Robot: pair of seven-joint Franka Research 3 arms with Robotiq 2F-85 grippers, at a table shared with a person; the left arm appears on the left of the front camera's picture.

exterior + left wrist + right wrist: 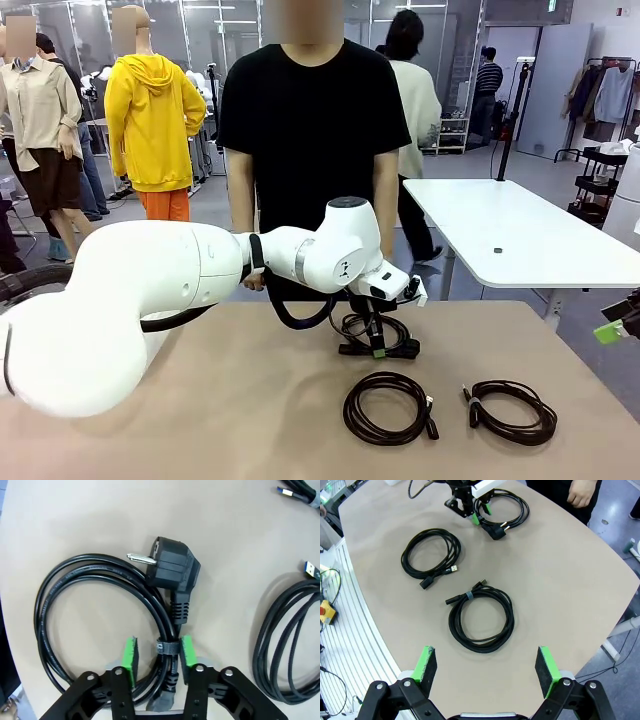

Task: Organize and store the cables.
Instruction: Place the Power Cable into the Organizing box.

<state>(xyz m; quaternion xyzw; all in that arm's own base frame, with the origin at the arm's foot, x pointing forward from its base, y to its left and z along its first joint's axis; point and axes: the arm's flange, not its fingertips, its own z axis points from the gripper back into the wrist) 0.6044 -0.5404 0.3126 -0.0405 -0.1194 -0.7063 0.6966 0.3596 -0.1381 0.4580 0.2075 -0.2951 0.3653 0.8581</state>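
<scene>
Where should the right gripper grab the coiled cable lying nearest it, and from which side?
Probably at the grey band on the cable, from straight above, jaws across the strands. The coil lies flat on the table, and the band gathers every loop into one narrow bundle.

Quick tally: three coiled black cables point(507, 620) on the one counter point(200, 400), so that's one power cord point(172, 570) with a chunky mains plug plus two thinner ones with small plugs, the middle coil point(352, 408) and the right coil point(548, 415). Two tools, the left tool point(159, 649) and the right tool point(486, 656), with two green pads point(426, 662) apiece. Just one person point(315, 130) standing at the far side of the counter.
</scene>
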